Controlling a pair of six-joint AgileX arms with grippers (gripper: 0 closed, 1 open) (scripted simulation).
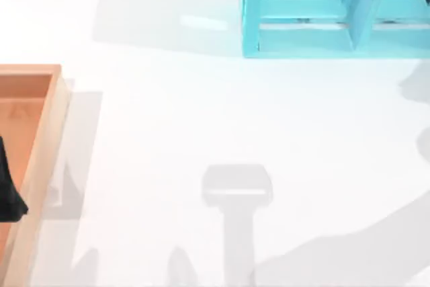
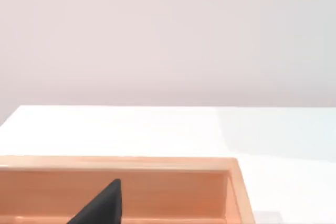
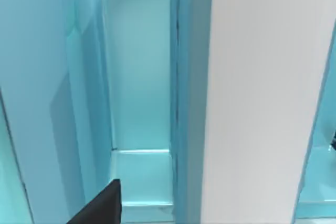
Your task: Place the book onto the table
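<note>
White table (image 1: 201,119) lies bare beside the shelf (image 1: 302,11); right gripper (image 3: 100,203), finger state untellable, should square up to the book (image 3: 257,98) before closing.

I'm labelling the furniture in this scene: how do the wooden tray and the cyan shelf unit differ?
The wooden tray is orange-brown; the cyan shelf unit is light cyan. The tray sits at the table's left edge, the shelf unit at its far right. The tray is a single low basin with a raised rim; the shelf unit is split by panels into several compartments. Both rest on the white table.
</note>
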